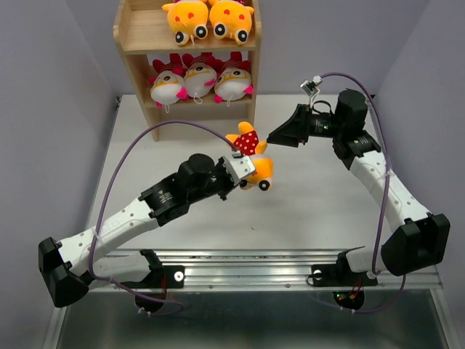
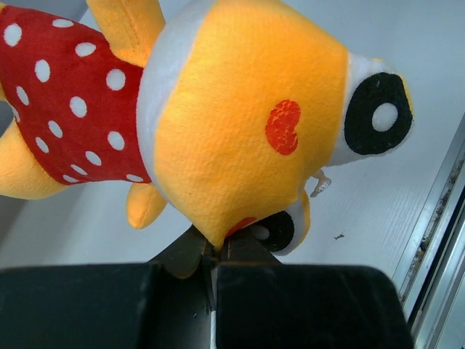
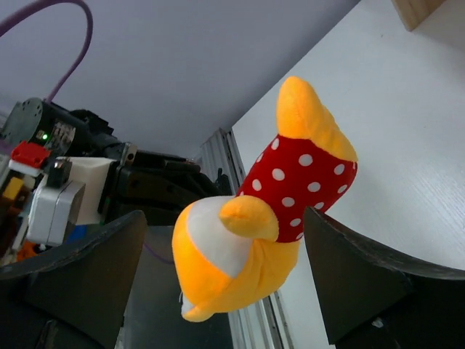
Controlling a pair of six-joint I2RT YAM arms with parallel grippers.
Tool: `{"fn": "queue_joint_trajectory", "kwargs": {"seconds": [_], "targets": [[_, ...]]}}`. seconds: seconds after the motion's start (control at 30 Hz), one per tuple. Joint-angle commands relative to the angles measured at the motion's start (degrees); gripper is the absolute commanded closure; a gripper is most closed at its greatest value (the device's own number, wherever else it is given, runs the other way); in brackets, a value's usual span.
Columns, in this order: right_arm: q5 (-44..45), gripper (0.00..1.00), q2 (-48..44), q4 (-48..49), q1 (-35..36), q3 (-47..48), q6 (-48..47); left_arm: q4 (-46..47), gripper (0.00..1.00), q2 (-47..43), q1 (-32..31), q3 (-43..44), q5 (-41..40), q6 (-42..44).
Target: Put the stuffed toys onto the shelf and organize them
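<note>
Top external view first, and we find the left gripper clamped shut on the last orange toy, holding it clear of the table mid-workspace, head toward the arms and red dotted body toward the shelf. On the left wrist view we see how thin that hold is: just a fold of plush at the lower edge of the head, by the mouth, so the doll juts out in front of the fingers instead of sitting deep between them. That leaves the whole body free, which we judge is the point. Over comes the right gripper, jaws spread wide and aimed at the toy from the right. Its own camera shows a finger on each side of the dotted body, with a clear gap on the left only and no contact. It reads to us as a handover stance, though we can't say which way it goes. On the shelf, three white-faced toys fill the lower tier and two orange toys sit centre and right above, so the upper-left slot is where we reckon this one belongs. We'd watch for that shallow pinch slipping.
</note>
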Motion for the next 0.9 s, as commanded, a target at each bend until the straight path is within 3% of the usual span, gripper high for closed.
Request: {"fn": "queue_joint_trajectory", "kwargs": {"seconds": [0.0,0.2,0.33,0.43,0.47,0.53,0.57,0.6,0.73,0.77,0.8,0.87], "targets": [[2.45,0.07,1.92,4.07,1.03,1.04,6.23,2.71,1.0,0.17,-1.58,4.89,-1.3,1.68],[7.81,0.09,5.0,-5.33,3.84,3.86,-1.68,4.99,1.0,2.81,-4.66,6.39,-2.71,0.53],[7.56,0.16,5.71,-3.24,6.12,3.07,-0.82,7.28,1.0,2.98,-5.37,5.86,-2.62,-0.69],[7.12,0.44,5.89,1.13,6.13,2.63,0.15,8.34,1.0,3.07,-5.63,5.07,-2.36,-2.1],[6.94,0.64,6.06,1.51,6.13,2.72,0.5,8.34,1.0,2.99,-5.54,4.9,-2.36,-2.54],[5.89,0.8,6.15,2.82,6.13,2.81,0.51,10.97,1.0,2.02,-5.63,3.41,-2.97,-3.95],[5.45,0.94,6.07,3.61,6.13,2.63,1.11,12.36,1.0,1.58,-5.63,2.96,-3.15,-4.3],[5.27,0.99,6.06,3.97,6.13,2.46,1.29,13.08,1.0,0.62,-5.54,2.26,-3.5,-4.91],[6.14,0.99,5.01,4.23,6.13,3.15,-1.07,17.37,1.0,-2.02,-5.63,-1.33,-6.65,-11.92],[6.41,0.99,5.01,4.32,6.13,3.51,-1.25,17.39,0.94,-2.63,-5.54,-1.87,-7.36,-13.86],[6.76,0.99,4.92,4.41,4.65,3.94,-1.34,18.26,0.8,-3.86,-5.54,-2.4,-8.93,-15.97],[7.2,0.99,4.92,4.41,3.59,5.0,-1.69,19.4,0.33,-5.44,-5.54,-4.15,-9.74,-19.49]]}}
